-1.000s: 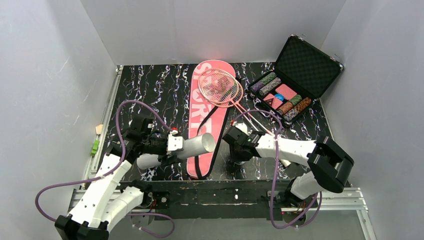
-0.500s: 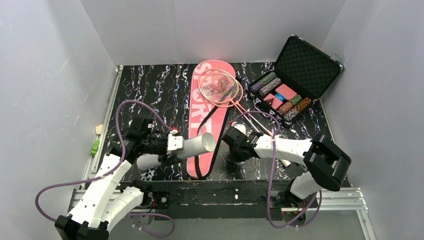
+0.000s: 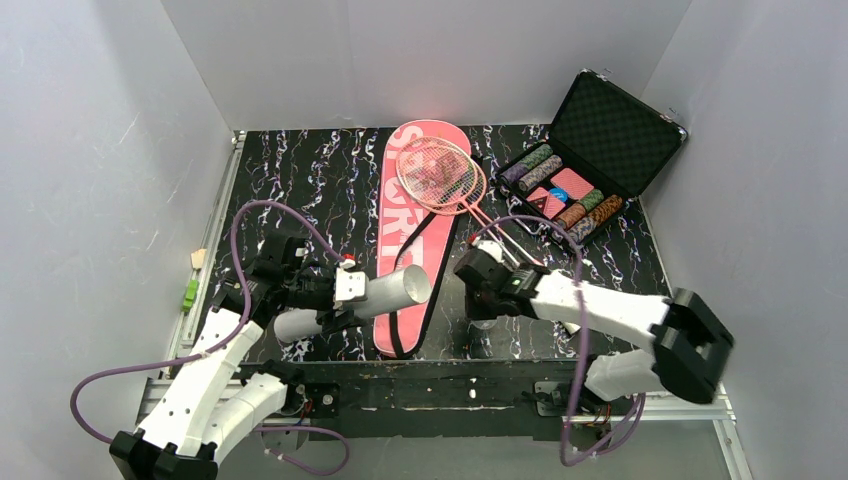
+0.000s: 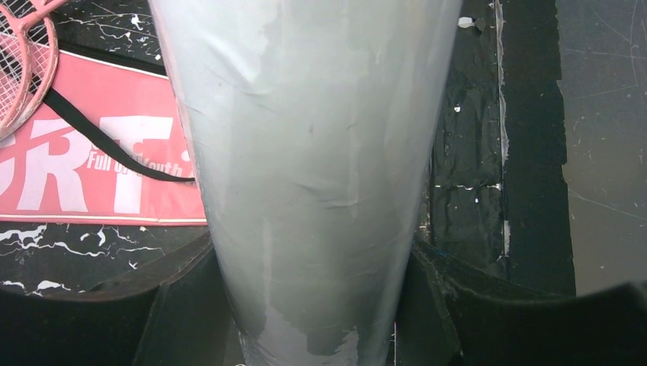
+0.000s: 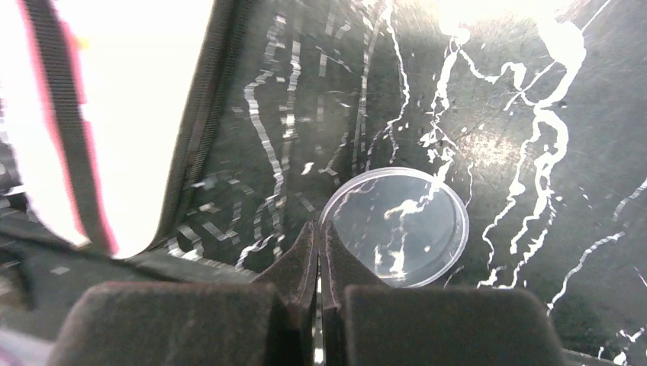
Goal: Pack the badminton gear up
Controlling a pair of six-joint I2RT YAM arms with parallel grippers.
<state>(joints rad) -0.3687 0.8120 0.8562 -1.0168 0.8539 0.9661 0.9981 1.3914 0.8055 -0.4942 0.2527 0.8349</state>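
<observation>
Tube (image 3: pixel 390 292) of the shuttlecocks was off the desk (image 3: pixel 300 170), close to the near edge and a little left of the middle. The left gripper (image 3: pixel 348 290) was clamped around its body, one finger on each side. Its long axis ran almost parallel to the near edge. The open mouth pointed to the right and slightly toward the far edge, and it hung over the near end of the pink bag (image 3: pixel 392 235).

The bag lay in the middle of the desk with its length going from the near edge to the far edge. The two rackets (image 3: pixel 440 172) lay across its far part, with their handles toward the right side.

The right gripper (image 5: pixel 317 236) had its fingers pressed together. In its wrist view the tips stood at the rim of a clear round lid (image 5: pixel 394 226), which seemed to lie flat on the desk beside the bag's zipper edge. I could not tell if the tips touched the rim.

I judged the step in hand to be closing the tube with this lid. To do it well I would open the right fingers, come down low and take the thin rim firmly. The left arm should hold the tube without turning it. The lid's face must then be square to the tube's axis before pushing, or it could go on crooked or slip out.
</observation>
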